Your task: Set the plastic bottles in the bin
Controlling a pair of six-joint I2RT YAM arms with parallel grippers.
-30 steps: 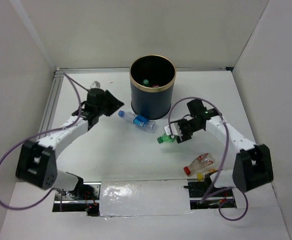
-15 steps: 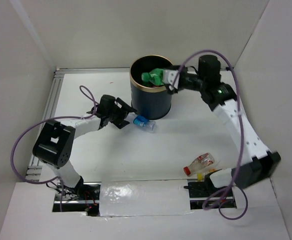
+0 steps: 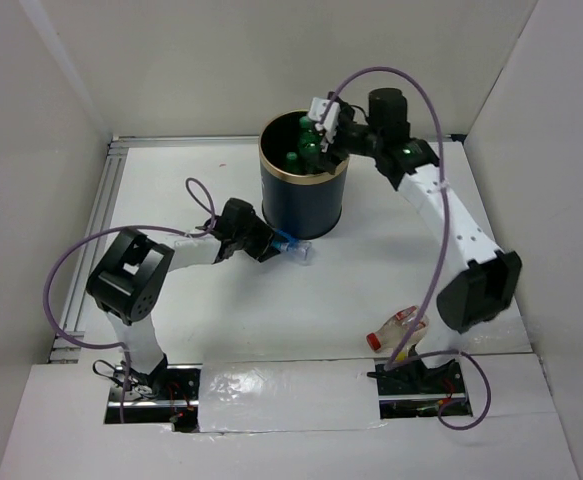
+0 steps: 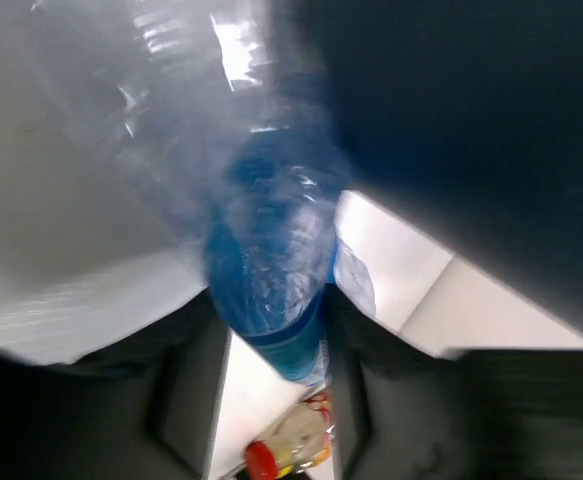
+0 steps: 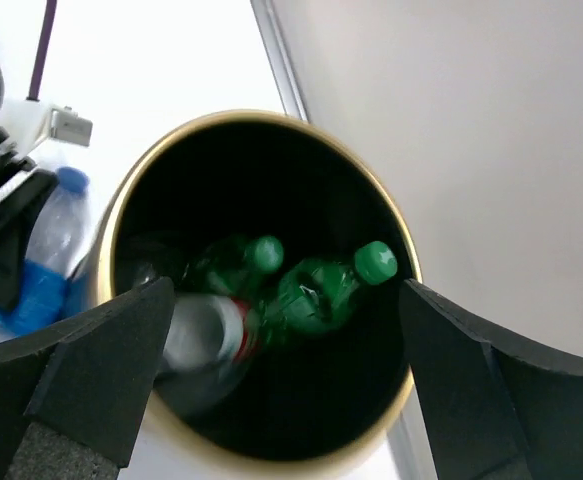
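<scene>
One bin (image 3: pixel 303 205), two green bottles (image 5: pixel 316 295), three clear bottles (image 3: pixel 293 247) visible.

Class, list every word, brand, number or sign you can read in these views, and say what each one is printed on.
No text can be read in any view.
Blue-label bottle: the label is too blurred to read.
Red-and-white-label bottle inside the bin: the label is too blurred to read.
Red-capped bottle on the table: the label is too small to read.
</scene>
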